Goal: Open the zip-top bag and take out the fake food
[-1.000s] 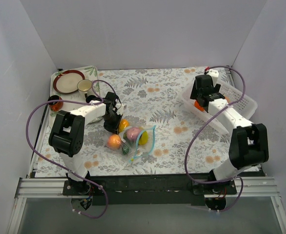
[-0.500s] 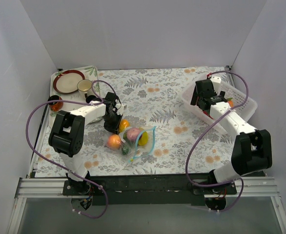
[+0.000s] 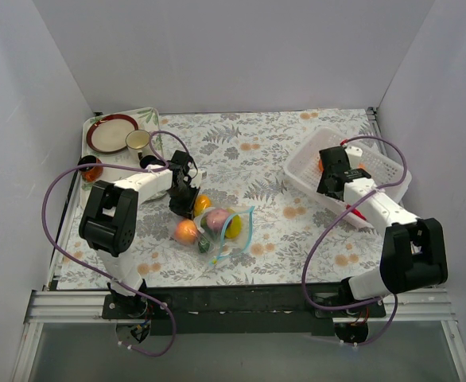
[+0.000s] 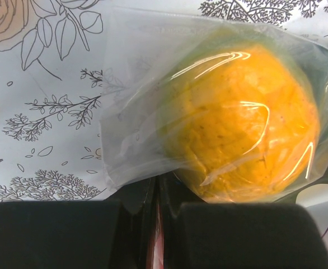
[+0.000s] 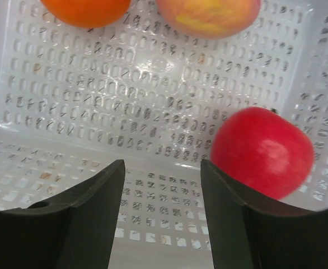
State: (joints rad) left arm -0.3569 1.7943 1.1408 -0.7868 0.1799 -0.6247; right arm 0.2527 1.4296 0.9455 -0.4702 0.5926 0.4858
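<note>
The zip-top bag [image 3: 223, 235] lies on the floral mat left of centre, its light blue zip strip [image 3: 248, 225] facing right. Fake food shows inside: an orange piece [image 3: 187, 231], a pink-purple one [image 3: 217, 217], a yellow one [image 3: 234, 225] and a green one [image 3: 205, 245]. My left gripper [image 3: 184, 207] is shut on the bag's far left corner; the left wrist view shows its jaws [image 4: 158, 193] pinching the plastic beside an orange fruit [image 4: 245, 120]. My right gripper [image 3: 329, 177] is open and empty inside the white basket [image 3: 306, 157].
In the right wrist view my open gripper [image 5: 163, 188] hangs over the basket floor [image 5: 125, 95], with a red fruit [image 5: 262, 151], an orange one [image 5: 85, 8] and a peach-coloured one [image 5: 209, 14] lying in it. A tray with plate [image 3: 111, 132] and cup [image 3: 137, 141] stands back left. A jar [image 3: 89, 169] is at the left edge.
My right gripper has moved nearer and lower into the basket, and the basket has shifted left and turned. The left gripper and the bag have not moved.
</note>
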